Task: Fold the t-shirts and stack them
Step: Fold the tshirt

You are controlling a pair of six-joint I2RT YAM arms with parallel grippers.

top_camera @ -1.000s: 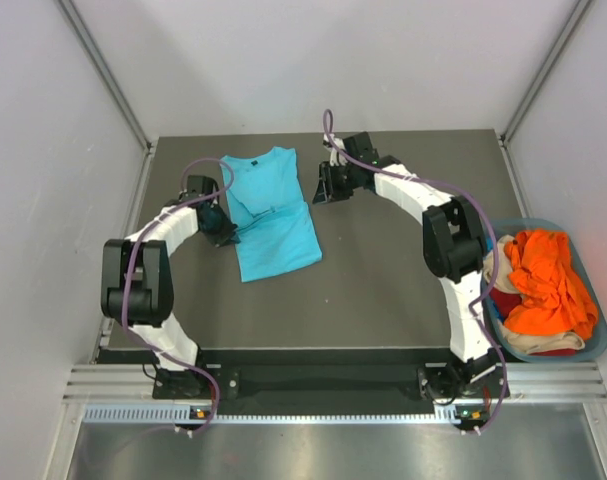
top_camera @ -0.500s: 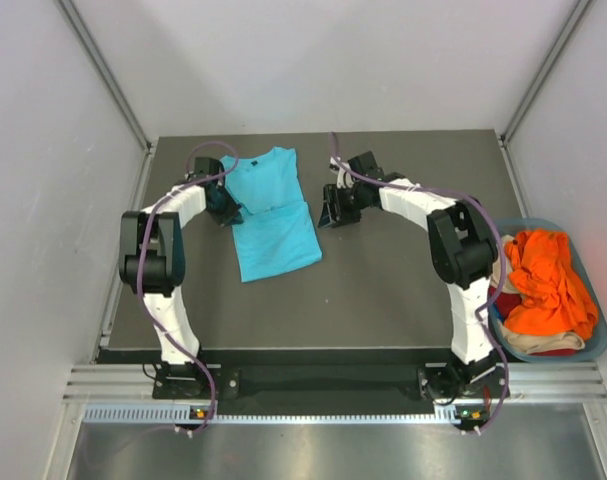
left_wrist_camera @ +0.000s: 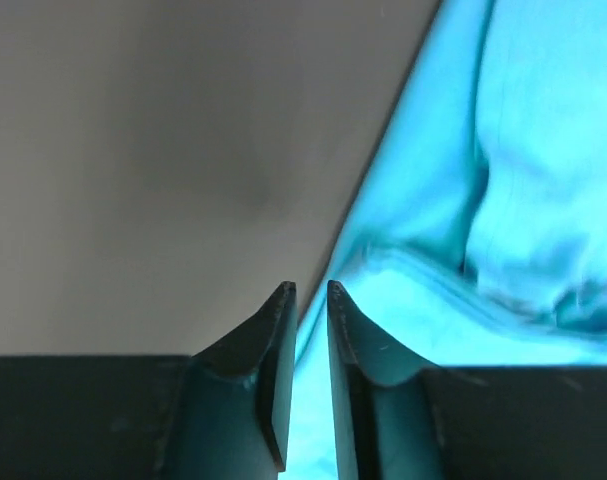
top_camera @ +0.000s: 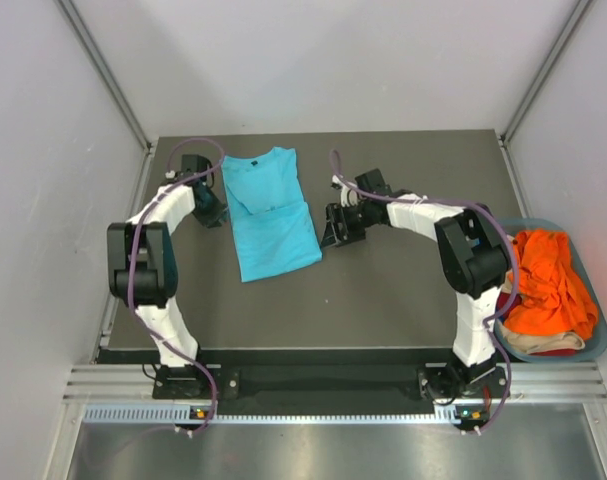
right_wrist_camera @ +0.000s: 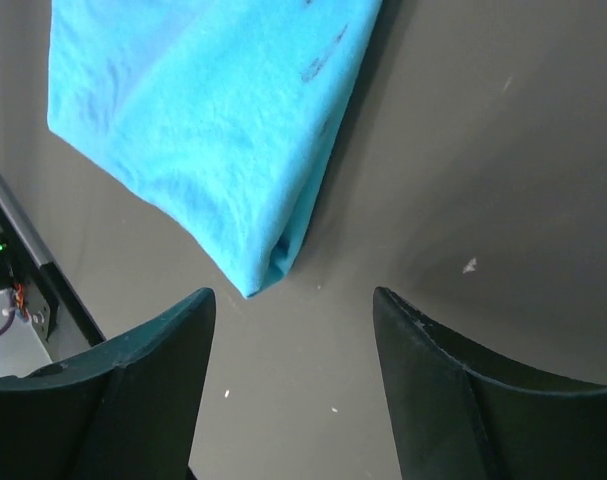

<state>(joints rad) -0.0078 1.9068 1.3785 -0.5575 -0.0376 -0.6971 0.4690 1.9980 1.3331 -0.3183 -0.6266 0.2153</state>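
with left gripper [left_wrist_camera: 310, 290] barely parted at the left edge of the shirt [top_camera: 273, 220] and right gripper [right_wrist_camera: 293, 296] wide, empty, just off its right side, expect soft, light, limp cloth, lying part-folded on the table [top_camera: 403, 300]: pinch at corners.

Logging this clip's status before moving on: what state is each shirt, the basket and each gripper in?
Turquoise short-sleeved t-shirt: partly folded, flat on the dark table.
Left gripper: jaws barely apart at the shirt's left edge, gripping nothing.
Right gripper: wide open, empty, beside the shirt's corner.
Blue-grey plastic basket: upright, holding shirts.
Orange cloth t-shirt: crumpled, unfolded, heaped on top in it.
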